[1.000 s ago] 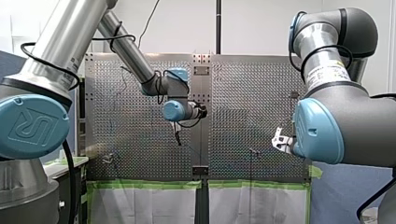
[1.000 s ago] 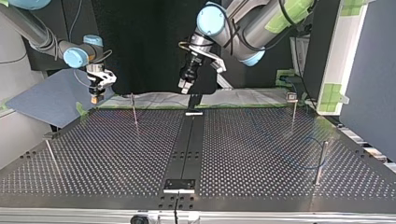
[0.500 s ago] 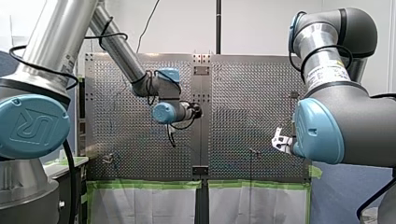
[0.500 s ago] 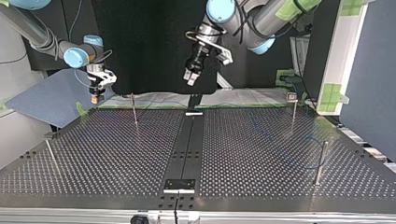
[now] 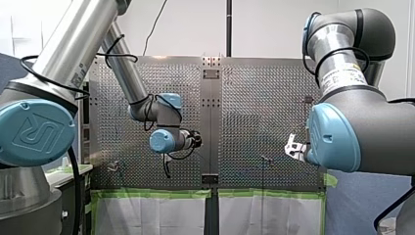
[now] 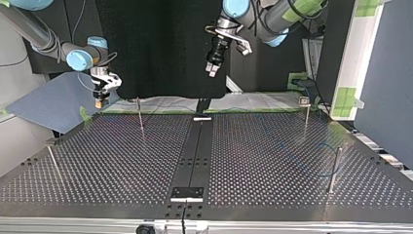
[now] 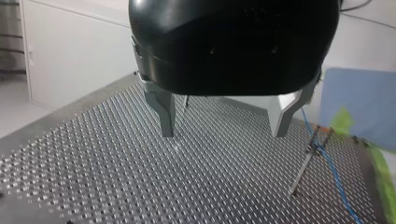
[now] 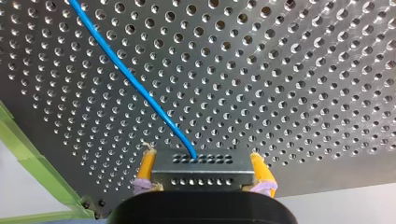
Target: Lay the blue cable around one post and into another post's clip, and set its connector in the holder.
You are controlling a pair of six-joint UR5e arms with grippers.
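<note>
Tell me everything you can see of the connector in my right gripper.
The small grey metal connector block is rectangular, with rows of small holes on its two visible faces. It sits level between the yellow-padded fingers of my right gripper, which clamp its two short ends. The thin blue cable leaves the middle of its forward face and runs off across the perforated metal table. No holder shows near it.

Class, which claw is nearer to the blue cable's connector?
Right. My right claw is shut on the connector, holding it. My left claw hangs open, high near the top view's middle, well apart from it.
</note>
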